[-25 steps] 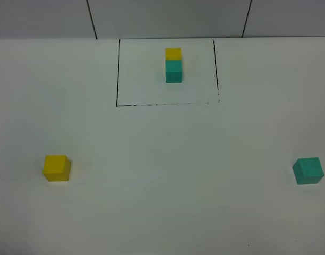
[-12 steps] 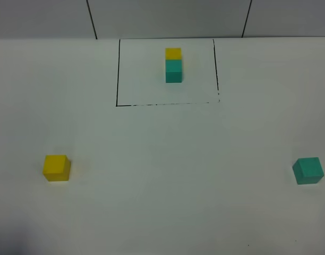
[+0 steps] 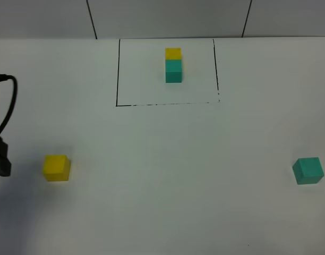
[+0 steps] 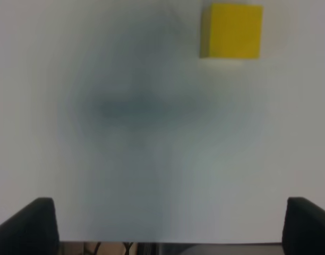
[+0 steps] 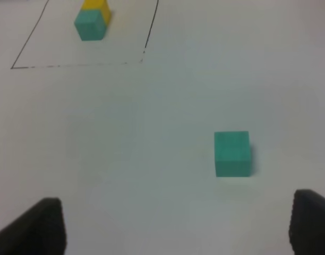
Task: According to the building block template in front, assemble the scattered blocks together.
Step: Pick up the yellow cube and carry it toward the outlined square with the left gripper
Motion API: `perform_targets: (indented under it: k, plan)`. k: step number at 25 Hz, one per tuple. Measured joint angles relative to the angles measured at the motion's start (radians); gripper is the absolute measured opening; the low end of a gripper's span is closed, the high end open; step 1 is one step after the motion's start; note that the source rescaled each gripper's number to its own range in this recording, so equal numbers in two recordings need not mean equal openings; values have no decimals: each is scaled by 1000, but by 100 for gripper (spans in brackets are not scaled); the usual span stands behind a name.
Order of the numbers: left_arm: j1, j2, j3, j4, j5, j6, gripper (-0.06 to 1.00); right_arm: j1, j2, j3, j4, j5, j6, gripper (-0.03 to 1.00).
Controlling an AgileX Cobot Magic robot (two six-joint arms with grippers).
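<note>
- yellow block [image 3: 57, 168] is lying left of the template [image 3: 173, 65], teal block [image 3: 308, 170] right, both well apart from it.
- left gripper [image 4: 165, 226] and right gripper [image 5: 176, 228] are hanging open, empty.

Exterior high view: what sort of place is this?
Likely a robot test bench: a plain white tabletop, a thin black rectangular outline framing a joined yellow-teal cube pair, and a loose matte yellow cube.
</note>
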Motion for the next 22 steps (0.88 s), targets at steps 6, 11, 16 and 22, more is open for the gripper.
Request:
perform_targets:
  k: [6,11,16,22]
  plan:
    - [-115,259,-13,68,-194,-73,77,0,0,0,0,0,1,72]
    - [-159,395,-29,96,-282,-119,77,0,0,0,0,0,1,72]
    - [-164,473,-30,50,-341,-125,77,0,0,0,0,0,1,72]
    - [-164,511,-30,39,-374,-126,77,0,0,0,0,0,1,72]
